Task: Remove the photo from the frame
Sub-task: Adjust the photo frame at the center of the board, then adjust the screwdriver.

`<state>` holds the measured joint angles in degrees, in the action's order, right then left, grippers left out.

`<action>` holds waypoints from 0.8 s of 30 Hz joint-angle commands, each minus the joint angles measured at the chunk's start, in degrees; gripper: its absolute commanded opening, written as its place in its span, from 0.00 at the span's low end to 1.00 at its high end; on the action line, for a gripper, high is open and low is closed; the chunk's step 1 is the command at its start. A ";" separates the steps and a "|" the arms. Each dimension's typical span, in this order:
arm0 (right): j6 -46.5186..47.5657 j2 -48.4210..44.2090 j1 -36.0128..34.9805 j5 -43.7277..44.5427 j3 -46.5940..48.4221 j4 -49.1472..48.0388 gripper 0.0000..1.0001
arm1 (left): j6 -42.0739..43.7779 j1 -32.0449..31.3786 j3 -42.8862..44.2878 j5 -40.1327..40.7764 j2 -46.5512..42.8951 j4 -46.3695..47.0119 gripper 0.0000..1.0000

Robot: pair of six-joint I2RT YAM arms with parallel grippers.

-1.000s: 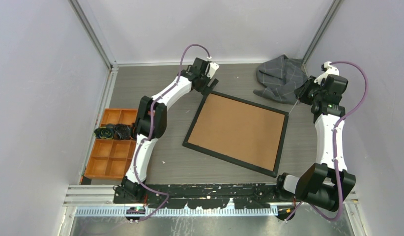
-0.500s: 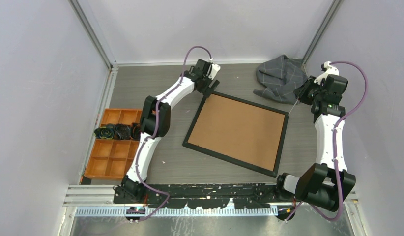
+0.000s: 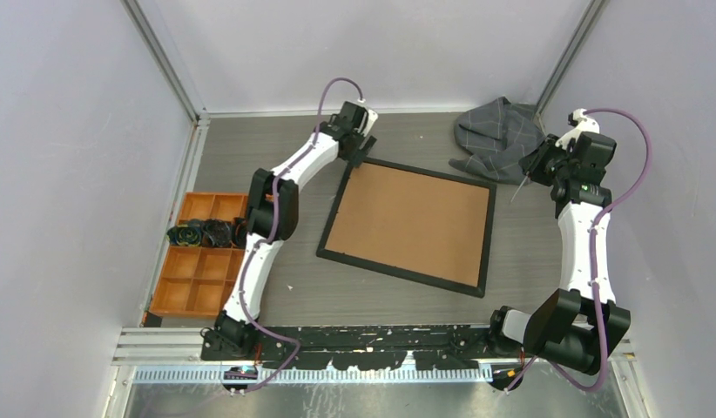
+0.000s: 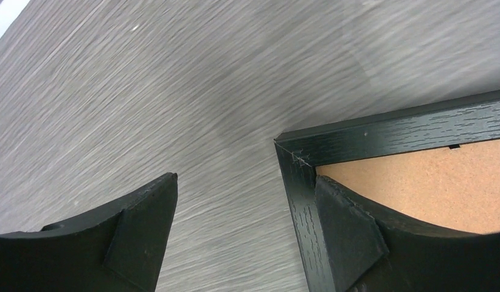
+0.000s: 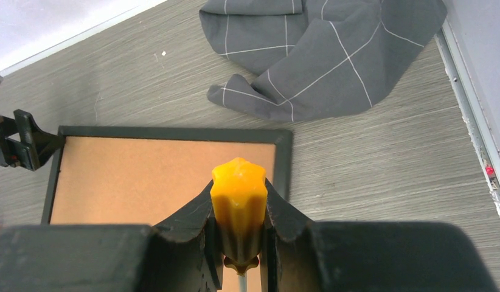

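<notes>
Fingers (image 4: 144,225) of the left gripper (image 4: 244,201) stand spread wide, grasping nothing. They straddle the far-left corner of the frame (image 3: 405,222), one pad over the brown board just inside the black rail, the other out over the bare table (image 3: 276,174); contact w/ either can't be told. Frame lies face down mid-table, board up, so the photo is hidden underneath, inside it, not yet out. Grey cloth (image 3: 498,138) sits near the far-right corner, apart from the frame, & the orange tray (image 3: 198,270) is well off to the left; neither matters now. Right gripper (image 5: 238,201) is clenched on an orange-handled screwdriver (image 5: 238,179), hovering near the frame's far-right corner, tip down. Step in hand looks like shifting and turning the frame by its corner so the board's fastenings can be worked. To do it well: close on the rail only, not rail + board, else the board gets pinned. Once it's in place, press down so the frame doesn't skate on the smooth top. Bring the blade in flat at the small dark notch (image 4: 454,146) on the far rail, prob. a tab, & lever gently, b/c a steep tip could gouge thru to the print.
</notes>
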<state>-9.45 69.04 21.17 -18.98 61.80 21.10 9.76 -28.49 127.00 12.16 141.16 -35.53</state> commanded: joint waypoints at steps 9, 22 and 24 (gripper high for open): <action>-3.04 1.87 -7.64 -11.46 0.78 -3.33 0.01 | -3.47 8.34 -8.65 1.56 -6.57 -8.49 0.83; -18.24 -1.15 -17.46 -27.24 -1.64 -26.26 0.01 | -12.03 6.68 -31.06 -36.13 -45.29 9.04 1.00; -23.71 -1.75 -19.10 -28.19 -3.03 -35.28 0.01 | -14.67 4.01 -39.70 -46.19 -52.65 18.26 1.00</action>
<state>-22.74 70.72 4.38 -42.44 59.72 5.50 1.13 -20.58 96.97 -9.28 103.50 -33.56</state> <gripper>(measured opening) 0.262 0.996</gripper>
